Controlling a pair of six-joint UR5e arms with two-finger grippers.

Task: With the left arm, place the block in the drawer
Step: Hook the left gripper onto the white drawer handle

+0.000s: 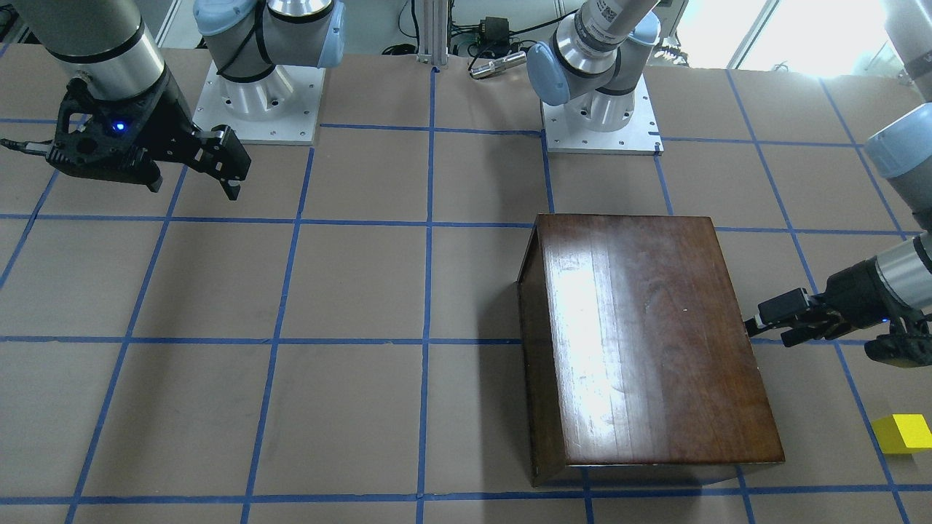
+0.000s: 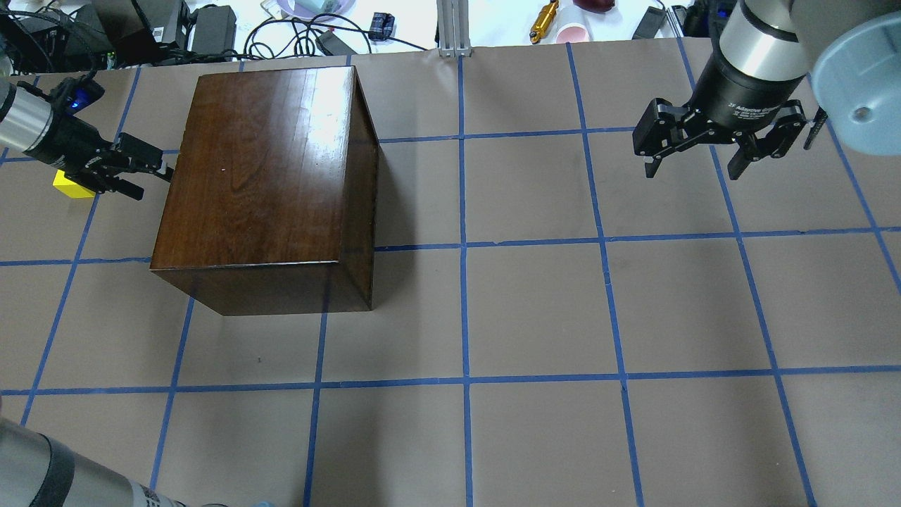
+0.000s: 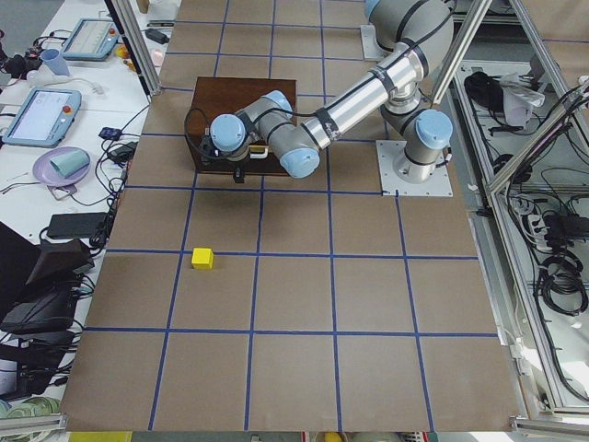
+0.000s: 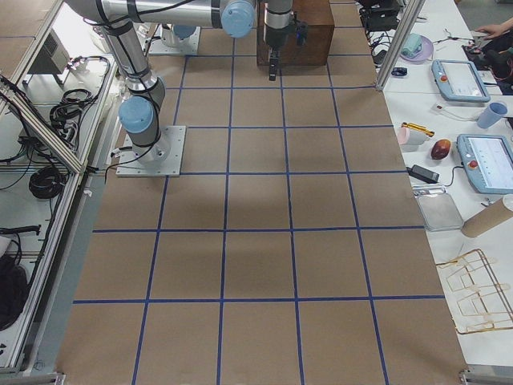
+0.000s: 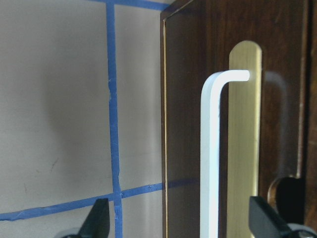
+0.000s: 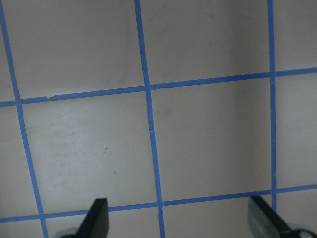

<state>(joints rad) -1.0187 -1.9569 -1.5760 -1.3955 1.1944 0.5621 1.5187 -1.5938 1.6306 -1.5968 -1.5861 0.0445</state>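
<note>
Before the left claw [image 5: 182, 220], wrist-view only: drawer handle [image 5: 210, 158].

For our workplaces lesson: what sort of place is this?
Probably a robotics lab: the left arm and right arm bolted to a tape-gridded table, control tablets on a side bench.

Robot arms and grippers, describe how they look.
Both the left arm and right arm are silver tubes with light-blue joint caps. The left gripper and right gripper are black, each wrist showing a blue light; white lettering marks the right one.
</note>
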